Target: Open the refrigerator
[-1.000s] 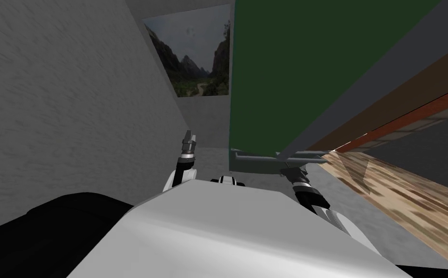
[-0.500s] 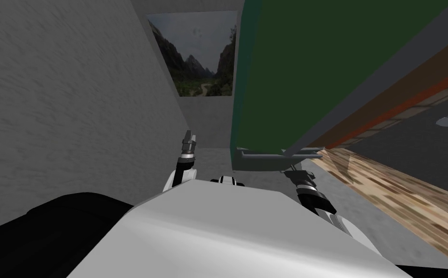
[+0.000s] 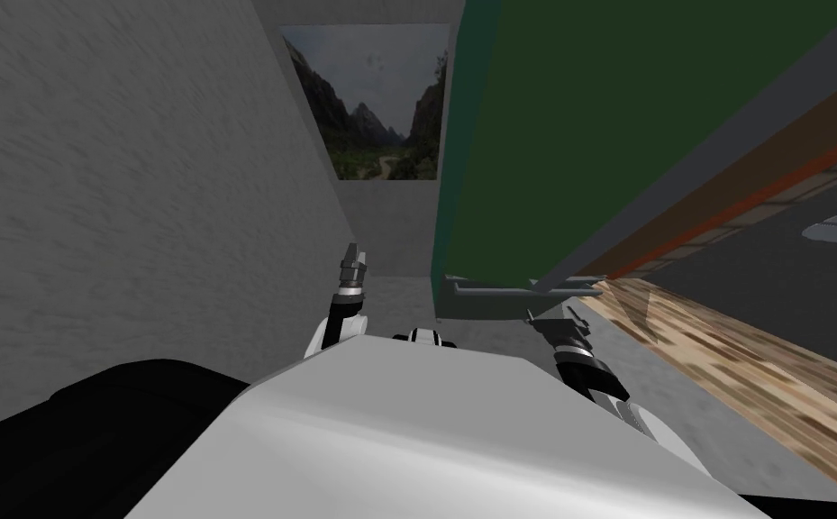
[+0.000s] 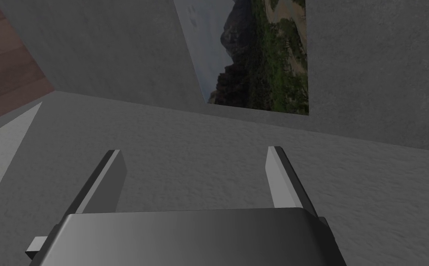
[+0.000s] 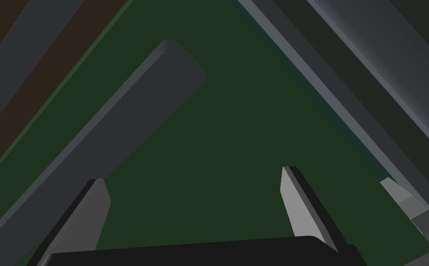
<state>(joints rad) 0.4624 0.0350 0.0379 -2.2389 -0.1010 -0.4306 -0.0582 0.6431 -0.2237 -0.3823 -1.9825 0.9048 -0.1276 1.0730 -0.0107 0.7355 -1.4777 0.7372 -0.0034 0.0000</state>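
The refrigerator door (image 3: 587,117) is a dark green slab standing ajar, with a teal edge showing on its left side. Its grey bar handle (image 3: 524,290) runs across the door's low end. My right gripper (image 3: 556,320) sits just below that handle, open and holding nothing. In the right wrist view the handle (image 5: 130,120) slants past one of my fingers (image 5: 86,217) and over the green door face (image 5: 236,138), and nothing lies between the fingers of the gripper (image 5: 195,178). My left gripper (image 3: 353,257) is raised beside the grey wall, open and empty (image 4: 194,151).
A grey wall (image 3: 137,180) closes in on my left. A landscape picture (image 3: 371,99) hangs on the far wall. Wood-patterned floor (image 3: 750,360) stretches to the right, under a brown and red band (image 3: 768,180) beside the refrigerator.
My right gripper has gone from shut on the handle to open and now sits just under it. My view has shifted a little, showing the door's teal edge.
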